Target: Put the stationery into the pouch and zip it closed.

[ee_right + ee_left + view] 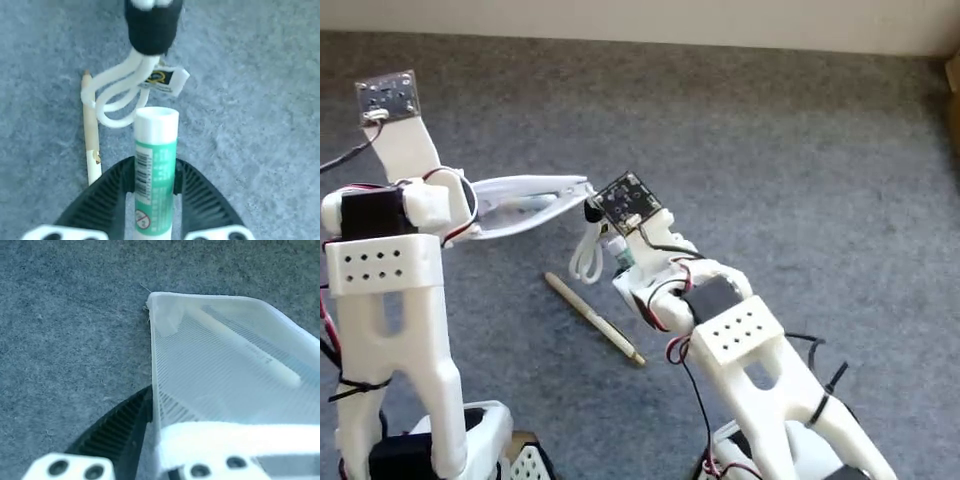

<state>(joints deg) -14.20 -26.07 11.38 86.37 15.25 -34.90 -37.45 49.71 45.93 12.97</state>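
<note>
A white mesh pouch is held above the grey carpet, and my left gripper is shut on one edge of it. Through the mesh a white pen shows inside. A black zip pull with a white cord loop hangs at the pouch's other end. Just to the right of that loop, my right gripper is shut on a green and white glue stick, held pointing toward the pull. A beige pencil lies on the carpet beside the right gripper.
The floor is grey carpet with open room to the right and at the back. A pale wall edge runs along the far side. Both arm bases stand at the near edge.
</note>
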